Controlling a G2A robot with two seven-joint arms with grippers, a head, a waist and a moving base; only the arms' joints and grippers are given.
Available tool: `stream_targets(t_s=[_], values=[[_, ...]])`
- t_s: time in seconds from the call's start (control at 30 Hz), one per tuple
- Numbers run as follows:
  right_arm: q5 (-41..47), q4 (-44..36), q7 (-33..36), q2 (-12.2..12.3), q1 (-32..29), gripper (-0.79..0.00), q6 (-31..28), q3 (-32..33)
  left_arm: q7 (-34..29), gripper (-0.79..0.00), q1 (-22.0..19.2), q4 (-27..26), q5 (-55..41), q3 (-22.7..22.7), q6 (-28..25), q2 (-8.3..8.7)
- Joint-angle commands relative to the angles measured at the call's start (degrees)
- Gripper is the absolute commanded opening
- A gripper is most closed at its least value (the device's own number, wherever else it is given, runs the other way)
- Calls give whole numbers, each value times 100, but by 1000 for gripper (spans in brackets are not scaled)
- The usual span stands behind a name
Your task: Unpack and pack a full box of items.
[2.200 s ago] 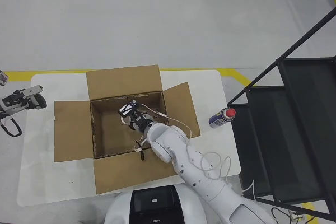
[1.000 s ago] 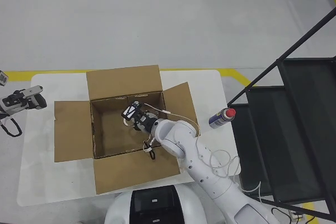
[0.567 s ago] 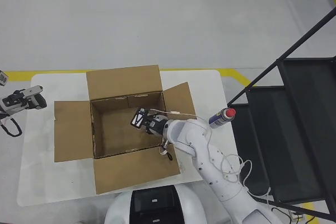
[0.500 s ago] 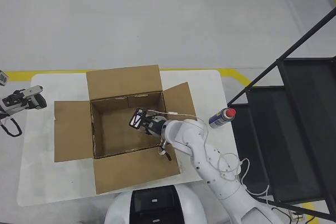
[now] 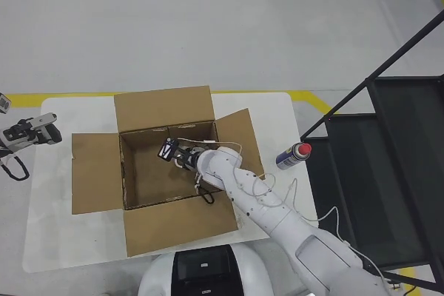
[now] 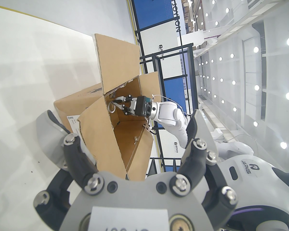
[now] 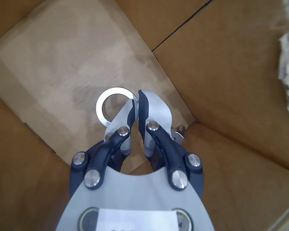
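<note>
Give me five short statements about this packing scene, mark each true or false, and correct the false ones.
1. The right gripper is shut on a flat silver metal ring. True.
2. That gripper is over the bare table, outside the brown cardboard box. False: it is inside the open box.
3. The red-capped spray can is in the box. False: it is on the white table, beside the box.
4. The left gripper is open and holds nothing. True.
5. The box flaps are folded shut. False: all four are spread open.
</note>
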Motion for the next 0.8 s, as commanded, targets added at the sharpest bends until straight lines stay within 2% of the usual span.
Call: stream_targets(t_s=[0.0,0.33,0.4,0.47,0.57,0.77], values=[[58,217,-74,-43,89,-785,52,-57,0,0,0,0,0,0,0,0],[252,989,-381,-257,471,-785,361,-285,0,0,0,0,0,0,0,0],[290,1096,-381,-280,517,-517,358,-292,0,0,0,0,0,0,0,0],[347,1184,-361,-299,555,-413,372,-280,0,0,0,0,0,0,0,0],[422,1259,-380,-324,584,-416,369,-271,0,0,0,0,0,0,0,0],[476,1381,-401,-361,639,-480,362,-271,0,0,0,0,0,0,0,0]])
